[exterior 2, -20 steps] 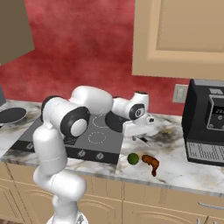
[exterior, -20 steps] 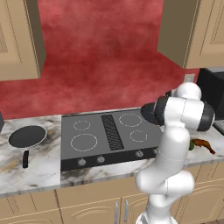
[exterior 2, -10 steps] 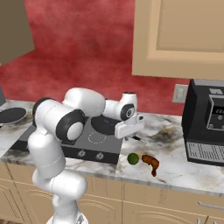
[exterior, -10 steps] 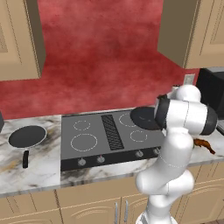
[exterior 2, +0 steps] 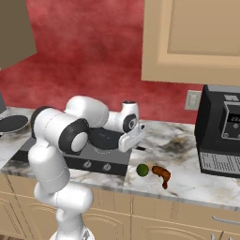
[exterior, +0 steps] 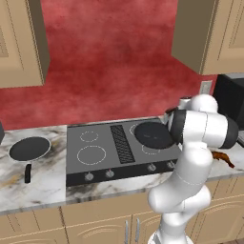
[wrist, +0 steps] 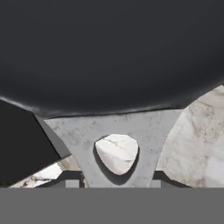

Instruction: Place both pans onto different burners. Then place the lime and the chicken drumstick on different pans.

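A black pan (exterior: 152,135) hangs over the right rear burner of the stove (exterior: 71,143); I cannot tell whether it touches the glass. My gripper (exterior 2: 133,138) is shut on this pan's handle end. In the hand view the pan's dark bowl (wrist: 109,52) spreads across the top, and its grey handle bracket (wrist: 83,135) runs down to my gripper (wrist: 116,181). The second pan (exterior: 29,148), with a short black handle, lies on the counter left of the stove. The lime (exterior 2: 142,169) and the chicken drumstick (exterior 2: 161,174) lie side by side on the marble near the counter's front edge, right of the stove.
A black coffee machine (exterior 2: 220,129) stands at the counter's right end. Wall cabinets (exterior 2: 192,42) hang above it. The stove's left burners (exterior: 90,155) are bare, and a vent grille (exterior: 122,144) runs down its middle.
The arm has swung left, carrying the held pan from the stove's right edge to over the right rear burner. The other pan, lime and drumstick have stayed put.
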Tool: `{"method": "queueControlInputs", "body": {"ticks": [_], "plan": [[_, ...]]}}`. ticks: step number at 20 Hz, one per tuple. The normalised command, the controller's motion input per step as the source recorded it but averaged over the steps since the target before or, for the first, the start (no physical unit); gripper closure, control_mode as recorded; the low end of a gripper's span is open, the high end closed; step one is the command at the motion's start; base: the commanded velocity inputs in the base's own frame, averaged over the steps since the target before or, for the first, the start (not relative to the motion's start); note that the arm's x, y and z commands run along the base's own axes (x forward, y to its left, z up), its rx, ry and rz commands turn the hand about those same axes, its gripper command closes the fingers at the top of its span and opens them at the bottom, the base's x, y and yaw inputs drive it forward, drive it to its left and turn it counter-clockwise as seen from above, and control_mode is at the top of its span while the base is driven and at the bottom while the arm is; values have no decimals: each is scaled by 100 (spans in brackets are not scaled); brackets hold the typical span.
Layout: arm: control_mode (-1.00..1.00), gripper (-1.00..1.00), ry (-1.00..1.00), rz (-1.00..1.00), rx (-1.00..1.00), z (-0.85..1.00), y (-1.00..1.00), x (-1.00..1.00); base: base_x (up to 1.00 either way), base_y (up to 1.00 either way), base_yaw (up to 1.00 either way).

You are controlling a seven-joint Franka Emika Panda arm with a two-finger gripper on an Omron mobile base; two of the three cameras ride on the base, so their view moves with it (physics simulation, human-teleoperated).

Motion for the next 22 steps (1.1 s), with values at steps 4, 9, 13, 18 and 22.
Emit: {"method": "queueControlInputs", "body": {"ticks": [4,9,13,18,22], "plan": [[-100,100,0,15,0,-20,15,12,0,0,0],[-100,100,0,8,0,-8,0,28,0,0,0],[-100,100,0,2,0,0,0,28,0,0,0],[-100,100,0,1,0,-4,0,18,0,0,0],[-100,100,0,2,0,-16,-2,1,0,0,0]]}}
